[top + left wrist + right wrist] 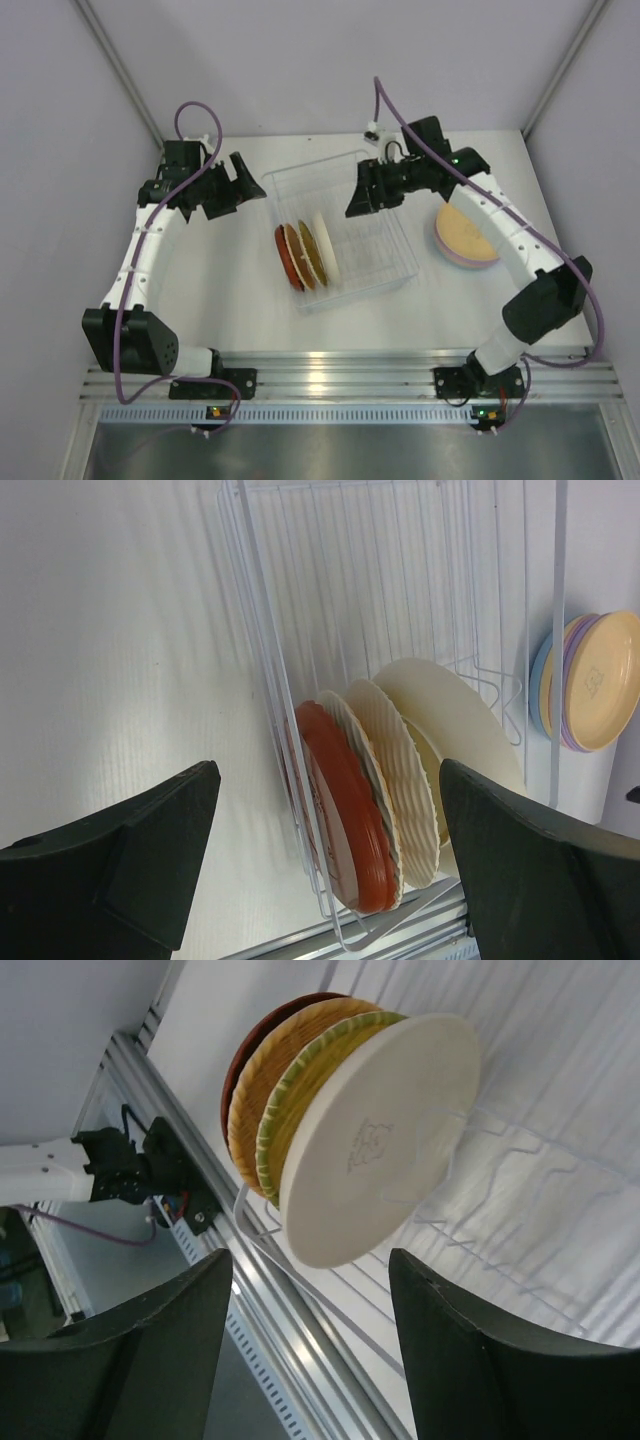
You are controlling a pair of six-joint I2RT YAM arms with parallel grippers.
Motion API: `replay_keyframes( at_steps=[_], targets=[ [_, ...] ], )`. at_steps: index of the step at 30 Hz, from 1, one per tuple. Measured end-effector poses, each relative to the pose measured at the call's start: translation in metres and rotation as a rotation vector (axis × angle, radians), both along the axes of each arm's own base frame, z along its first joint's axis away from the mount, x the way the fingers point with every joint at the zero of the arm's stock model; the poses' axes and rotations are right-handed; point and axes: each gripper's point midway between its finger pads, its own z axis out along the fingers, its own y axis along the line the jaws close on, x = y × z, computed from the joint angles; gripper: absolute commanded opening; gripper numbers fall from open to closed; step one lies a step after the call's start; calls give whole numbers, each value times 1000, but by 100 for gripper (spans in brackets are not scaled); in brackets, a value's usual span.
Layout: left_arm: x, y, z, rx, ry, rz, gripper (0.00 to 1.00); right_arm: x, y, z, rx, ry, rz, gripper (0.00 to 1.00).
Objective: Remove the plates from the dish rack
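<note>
Dish rack (385, 255): mid-desk, long side running from the far edge toward the near edge, slightly skewed. Four plates stand on edge in its near-left end, packed face to face. The red plate (282, 254) is outermost, toward the left edge. Two ribbed plates (303, 255) sit in the middle. The cream plate (324, 246) is innermost, facing the bare stretch of rack.

A stack of plates (466, 238) lies flat on the desk near the right edge, just outside the rack wall, with a peach one on top and pink and lavender rims beneath.

Judgement: the unloading is partway through, and the step in hand is the approach to the next plate.

- Right gripper (358, 196): hangs over the far part of the rack, fingers spread wide and holding nothing. Its wrist view looks onto the cream plate's face.
- Left gripper (250, 186): hovers over bare desk beside the rack's far-left corner, fingers likewise wide and empty.

Next move, as I read it: the right arm descends on the cream plate, one finger on either face at the rim, lifts it out of its slot and carries it over the right wall to the stack.

In the way:
- The gap between the cream plate and its ribbed neighbour is thin, so the finger entering there could shove the row.
- The rack's wall must be cleared on the way out.
- The light tub may slide if it is nudged.
- The purple cables (590, 300) loop off both arms, clear of the rack.
</note>
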Motion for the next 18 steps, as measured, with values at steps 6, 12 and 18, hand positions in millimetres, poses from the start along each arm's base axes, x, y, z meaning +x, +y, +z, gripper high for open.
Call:
replay_keyframes(
  at_steps=[6, 12, 18],
  targets=[
    [0, 0, 0, 0, 0, 0, 96, -15, 42, -23, 44, 91, 138, 64],
    [0, 0, 0, 0, 0, 0, 96, -17, 58, -44, 50, 153, 185, 62],
    [0, 0, 0, 1, 0, 0, 96, -26, 71, -56, 56, 198, 234, 55]
  ],
)
